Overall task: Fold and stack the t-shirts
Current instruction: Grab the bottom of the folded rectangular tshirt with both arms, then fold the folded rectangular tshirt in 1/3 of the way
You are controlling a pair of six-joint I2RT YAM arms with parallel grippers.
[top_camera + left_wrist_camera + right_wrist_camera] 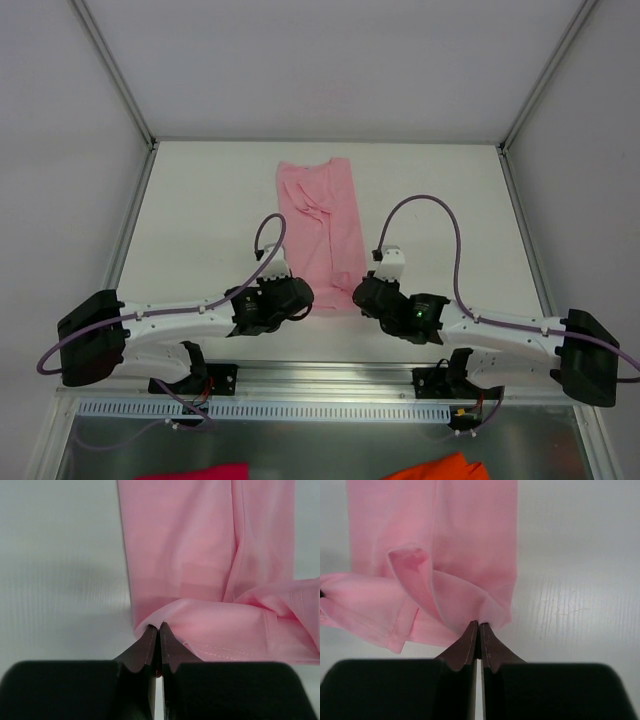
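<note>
We saw the pink t-shirt (320, 220) lying as a long narrow strip on the middle of the white table (200, 210). We judged it thin, light and limp, best held at its corners. The left gripper (159, 627) and the right gripper (479, 625) were each pinched tight on one near corner.

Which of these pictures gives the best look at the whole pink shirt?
The top external view: the light pink cloth t-shirt shows there nearly whole, a narrow strip. Each wrist view shows only its near end, pinched by the left gripper or right gripper.
</note>
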